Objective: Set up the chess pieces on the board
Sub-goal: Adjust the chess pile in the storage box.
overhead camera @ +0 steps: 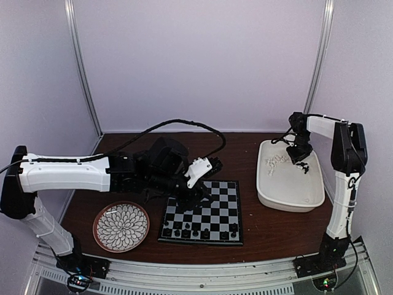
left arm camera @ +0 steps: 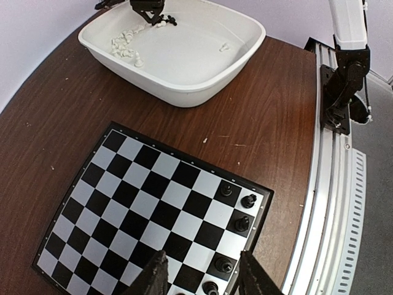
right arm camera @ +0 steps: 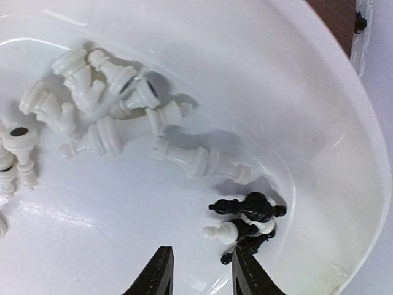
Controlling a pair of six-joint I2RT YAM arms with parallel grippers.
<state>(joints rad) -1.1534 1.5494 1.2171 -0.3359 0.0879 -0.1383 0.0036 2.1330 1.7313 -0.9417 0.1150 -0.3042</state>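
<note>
The board (overhead camera: 222,206) lies in front of the left arm, and it also shows in the left wrist view (left arm camera: 141,184). Several black chess pieces (overhead camera: 199,233) stand along its near edge, and they show in the left wrist view (left arm camera: 242,223) by the board's right rim. My left gripper (overhead camera: 198,192) hovers over the board, open and empty (left arm camera: 202,279). My right gripper (overhead camera: 301,162) is down in the white tub, open (right arm camera: 199,273). A small heap of black pieces with a white pawn (right arm camera: 247,221) lies just ahead of its right finger. White pieces (right arm camera: 110,104) lie toppled further in.
The white tub (overhead camera: 288,203) stands right of the board; its wall curves close on the right in the right wrist view (right arm camera: 295,92). A round flower-patterned plate (overhead camera: 121,226) sits left of the board. A black cable (overhead camera: 184,123) loops over the table's back.
</note>
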